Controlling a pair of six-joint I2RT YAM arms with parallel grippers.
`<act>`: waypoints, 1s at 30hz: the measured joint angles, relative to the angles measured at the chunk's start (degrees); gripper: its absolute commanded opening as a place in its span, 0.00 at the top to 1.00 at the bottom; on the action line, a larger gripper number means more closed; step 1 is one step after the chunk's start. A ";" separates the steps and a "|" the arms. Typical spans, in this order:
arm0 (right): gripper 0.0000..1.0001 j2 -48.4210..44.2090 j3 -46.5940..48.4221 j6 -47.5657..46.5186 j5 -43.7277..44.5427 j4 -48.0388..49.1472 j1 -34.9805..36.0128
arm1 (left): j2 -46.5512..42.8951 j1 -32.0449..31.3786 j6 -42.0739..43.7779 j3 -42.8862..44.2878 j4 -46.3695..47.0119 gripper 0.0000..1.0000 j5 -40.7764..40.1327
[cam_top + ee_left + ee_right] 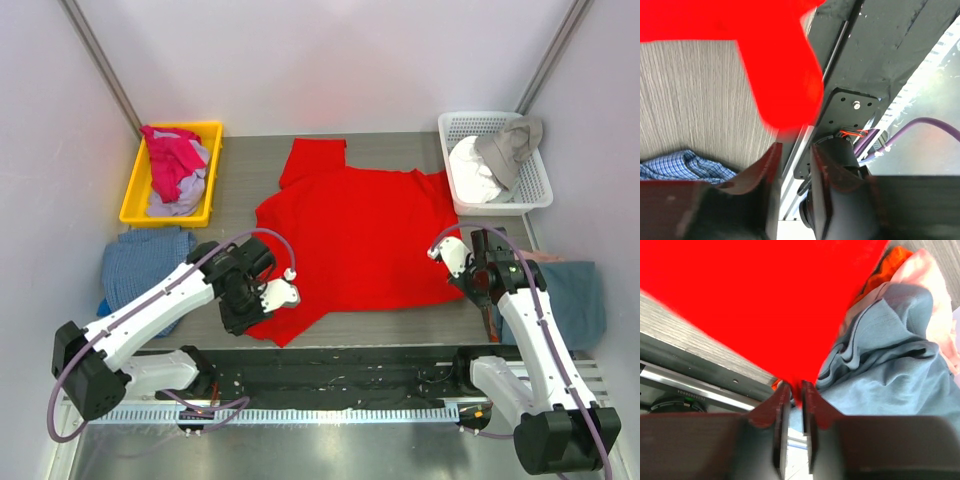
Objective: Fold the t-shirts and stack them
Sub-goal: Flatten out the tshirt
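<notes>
- Lying spread across the middle of the table (pixel 240 190), the red t-shirt (pixel 360 235) is shown from above, one sleeve pointing to the far side and its hem toward the right.
- The left gripper (pixel 280 295) is placed at the near left corner of the red t-shirt. In the left wrist view its jaws are seen apart, with a plain gap between the fingers (pixel 765 170). A blurred tongue of red cloth ends just beyond the tips, and nothing is seen between them.
- The right gripper (pixel 448 255) is placed at the near right corner of the same shirt. In the right wrist view the fingers (pixel 782 400) are seen nearly together, with a red corner lying in the narrow slit between the tips. Whether that corner is pinched cannot be told.
- A teal t-shirt (pixel 890 380) is seen just beside the red corner, at the right edge of the table.
- A yellow bin (pixel 130 205) at the far left is shown holding a magenta t-shirt (pixel 170 155) and a lavender t-shirt (pixel 185 195), both crumpled.
- A white basket (pixel 530 190) at the far right is shown holding a white garment (pixel 472 170) with a grey garment (pixel 505 145) draped over its rim.
- A blue checked cloth (pixel 145 265) is laid on the table near the yellow bin, on its near side.
</notes>
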 measured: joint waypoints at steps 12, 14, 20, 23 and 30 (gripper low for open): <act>0.27 0.24 0.20 -0.37 -0.09 -0.57 0.00 | -3.19 0.00 -0.02 3.06 -0.59 0.46 -3.91; 0.25 0.68 1.38 0.66 -0.26 0.66 0.00 | -4.17 0.00 -0.15 4.59 0.92 0.32 -7.89; 0.21 6.54 6.43 8.70 -0.52 14.62 0.00 | -6.08 1.95 0.74 4.07 18.40 0.08 -18.60; 0.21 12.59 9.64 13.94 -0.26 23.41 0.00 | -1.27 7.06 0.57 5.73 30.56 0.07 -21.35; 0.20 29.16 22.16 24.24 1.25 40.50 0.00 | 23.63 20.90 -5.03 22.71 50.62 0.08 -21.29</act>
